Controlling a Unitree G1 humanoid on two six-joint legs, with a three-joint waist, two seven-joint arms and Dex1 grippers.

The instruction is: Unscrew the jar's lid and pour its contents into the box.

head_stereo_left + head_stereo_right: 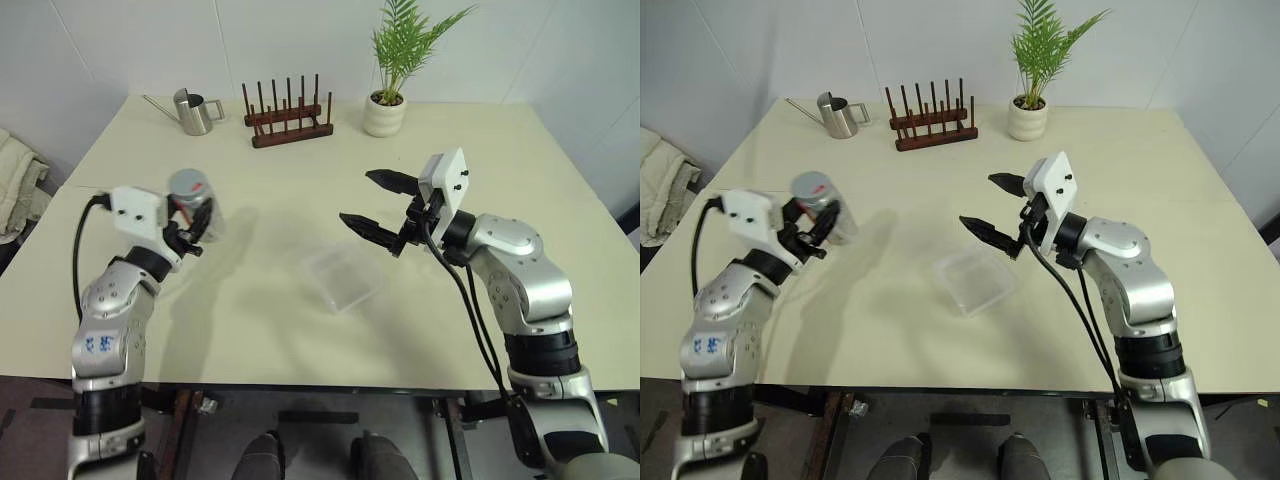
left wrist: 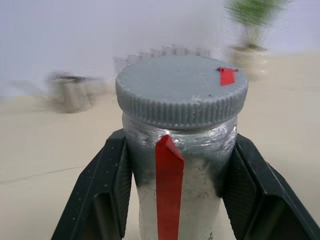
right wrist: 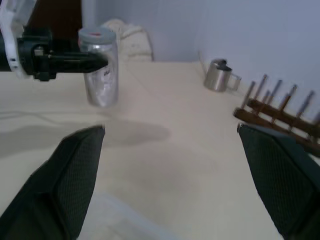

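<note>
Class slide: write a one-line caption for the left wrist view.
Left claw grips the silvery jar below its grey lid, lid on.

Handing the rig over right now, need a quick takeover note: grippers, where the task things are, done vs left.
Left gripper: jaws shut on the jar, held upright above the table on the robot's left.
Right gripper: jaws wide open, holding nothing, raised over the box's far side, pointing toward the jar.
Lid: on the jar, red mark on top.
Box: on the table between the arms, nothing visible in it.
Done: jar picked up.
Left: bring the right gripper to the lid, unscrew it, tip the contents into the box.
</note>
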